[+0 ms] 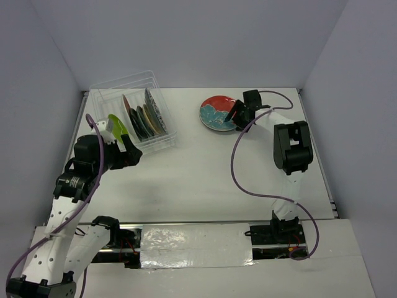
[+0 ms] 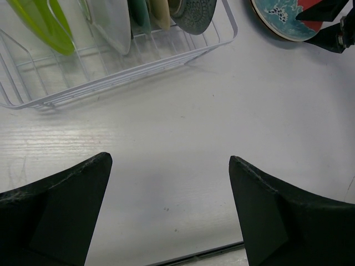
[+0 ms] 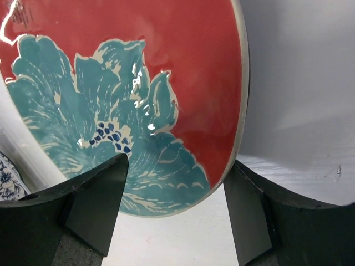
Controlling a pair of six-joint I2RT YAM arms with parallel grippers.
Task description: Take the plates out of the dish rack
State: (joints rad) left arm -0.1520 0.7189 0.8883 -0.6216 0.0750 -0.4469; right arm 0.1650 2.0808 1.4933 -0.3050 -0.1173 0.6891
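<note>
Plates (image 1: 146, 118) stand in the rack (image 1: 124, 82); one red plate (image 1: 216, 114) lies on the table (image 1: 198, 180).
The rack is far left, the red plate just right of centre, toward the back. The right gripper (image 1: 234, 113) is over its edge, fingers apart, holding nothing; the left gripper (image 2: 169, 160) is wide open near the rack front.

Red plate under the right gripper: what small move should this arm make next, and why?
Probably lift the right gripper clear of the red plate: the plate lies on the table, the jaws stand open over its edge, and more plates wait in the dish rack.
</note>
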